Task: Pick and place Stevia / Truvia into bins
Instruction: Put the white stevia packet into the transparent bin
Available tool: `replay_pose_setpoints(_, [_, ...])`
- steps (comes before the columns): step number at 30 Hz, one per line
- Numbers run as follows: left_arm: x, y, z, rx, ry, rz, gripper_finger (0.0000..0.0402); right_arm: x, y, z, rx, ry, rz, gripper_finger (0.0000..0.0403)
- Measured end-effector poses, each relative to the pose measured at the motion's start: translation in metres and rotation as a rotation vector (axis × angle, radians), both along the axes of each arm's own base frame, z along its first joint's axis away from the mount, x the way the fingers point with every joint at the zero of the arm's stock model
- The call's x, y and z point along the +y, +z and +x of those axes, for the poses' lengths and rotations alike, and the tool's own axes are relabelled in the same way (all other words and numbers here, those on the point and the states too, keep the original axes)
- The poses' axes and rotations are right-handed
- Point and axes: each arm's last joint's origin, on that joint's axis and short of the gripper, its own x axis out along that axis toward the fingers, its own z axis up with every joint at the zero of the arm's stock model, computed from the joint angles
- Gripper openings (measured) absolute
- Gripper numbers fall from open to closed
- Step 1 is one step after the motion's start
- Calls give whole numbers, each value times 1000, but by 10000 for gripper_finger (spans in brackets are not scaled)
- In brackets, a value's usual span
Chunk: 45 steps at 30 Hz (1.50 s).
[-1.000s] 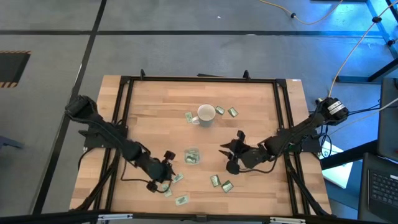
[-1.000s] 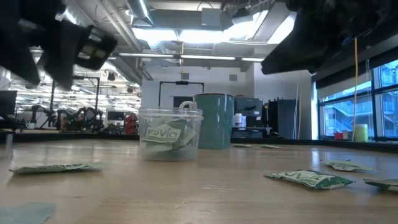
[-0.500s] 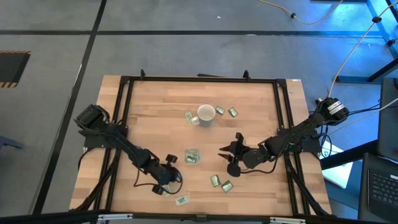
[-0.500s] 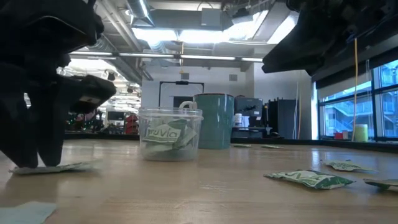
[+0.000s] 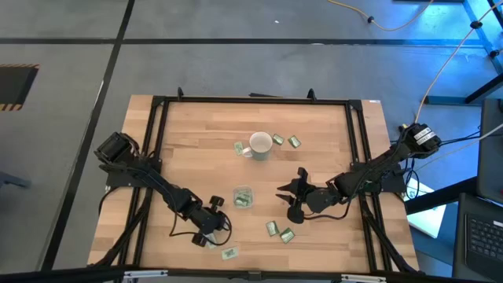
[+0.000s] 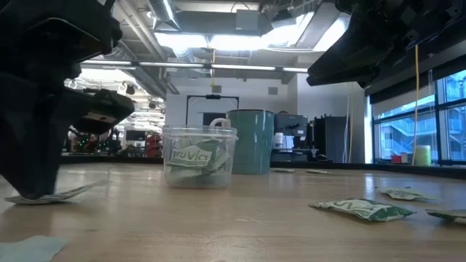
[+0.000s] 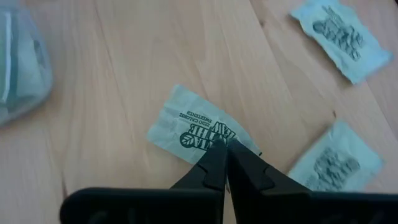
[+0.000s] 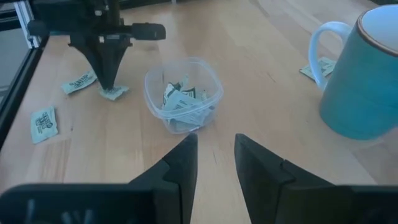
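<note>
My left gripper (image 5: 211,233) stands at the near left part of the table, fingers pointing down, shut on a pale green sachet (image 7: 193,127). Two more sachets (image 7: 339,34) (image 7: 336,165) lie flat beside it. The clear cup (image 5: 242,198) stands mid-table with several sachets inside, right of and beyond the left gripper. My right gripper (image 5: 287,196) hovers open to the cup's right, above the wood, touching nothing. In the right wrist view the cup (image 8: 183,93) sits ahead of its fingers. My left gripper pinches the sachet at one long edge (image 7: 219,142) between its two fingertips, coming from above and pointing down. In the low view the sachet (image 6: 54,193) sits tilted, one end on the wood and the other end (image 6: 91,186) raised a little.
A teal mug (image 5: 260,145) with a handle stands beyond the cup, with sachets (image 5: 238,147) (image 5: 286,141) on either side of it. Other sachets lie near the front edge (image 5: 229,253) and right of it (image 5: 279,231). A black frame (image 5: 251,100) runs around the table.
My left gripper has dropped from above the table down onto the sachet, shifting slightly toward the near edge, and shut on it. One end of the sachet has tipped up off the wood while the other stayed down.
</note>
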Motion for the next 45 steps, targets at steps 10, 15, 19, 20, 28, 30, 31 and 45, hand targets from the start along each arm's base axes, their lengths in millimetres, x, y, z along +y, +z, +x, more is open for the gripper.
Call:
replay_pose_setpoints(10, [17, 63, -2, -243, 21, -41, 3, 0, 0, 0, 2, 5, -9, 110])
replay_pose_setpoints(15, [42, 87, 13, -417, 67, -32, 3, 0, 0, 0, 2, 5, -9, 110])
replay_pose_setpoints(19, [64, 81, 26, -399, 79, -23, 3, 0, 0, 0, 2, 5, -9, 110])
replay_pose_setpoints(20, [68, 77, 29, -381, 70, -23, 3, 0, 0, 0, 2, 5, -9, 110])
replay_pose_setpoints(28, [93, 51, 45, -286, 106, -23, 3, 0, 0, 0, 3, 5, -10, 110])
replay_pose_setpoints(30, [96, 47, 47, -273, 115, -20, 3, 0, 0, 0, 3, 5, -10, 110])
replay_pose_setpoints(31, [98, 45, 48, -265, 116, -21, 3, 0, 0, 0, 3, 5, -10, 110])
replay_pose_setpoints(45, [97, 49, 47, -258, 127, -87, 52, 0, -1, 0, 11, 5, 8, 110])
